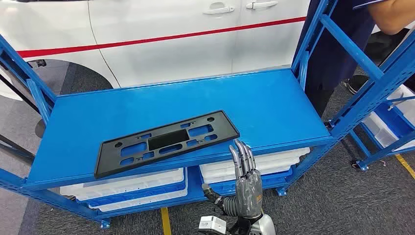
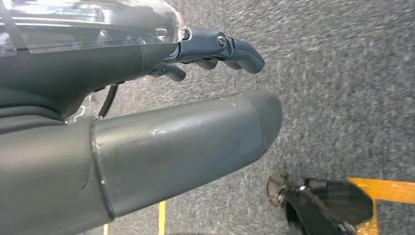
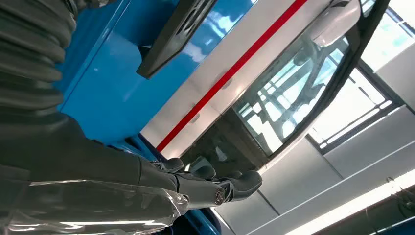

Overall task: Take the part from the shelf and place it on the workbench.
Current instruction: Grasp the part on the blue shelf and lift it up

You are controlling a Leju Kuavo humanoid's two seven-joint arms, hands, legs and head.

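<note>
Shelving of blue painted steel (image 1: 274, 98) carries the flat black slotted plastic part (image 1: 166, 142) near its front edge. Just below that edge, the right hand (image 1: 247, 183) is raised, fingers straight, empty. The part's overhanging corner should be gripped first. The left hand (image 2: 147, 147) hangs empty, fingers loosely curled.

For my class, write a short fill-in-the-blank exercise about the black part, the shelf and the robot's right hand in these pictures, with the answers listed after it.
1. The flat black part lies on the ____ shelf.
2. The right hand, fingers pointing up just below the shelf's front edge, holds ____.
3. Behind the shelf stands a white car with a ____ stripe along its side.
4. White bins sit on the level ____ the part.

Missing words: blue; nothing; red; below
</note>
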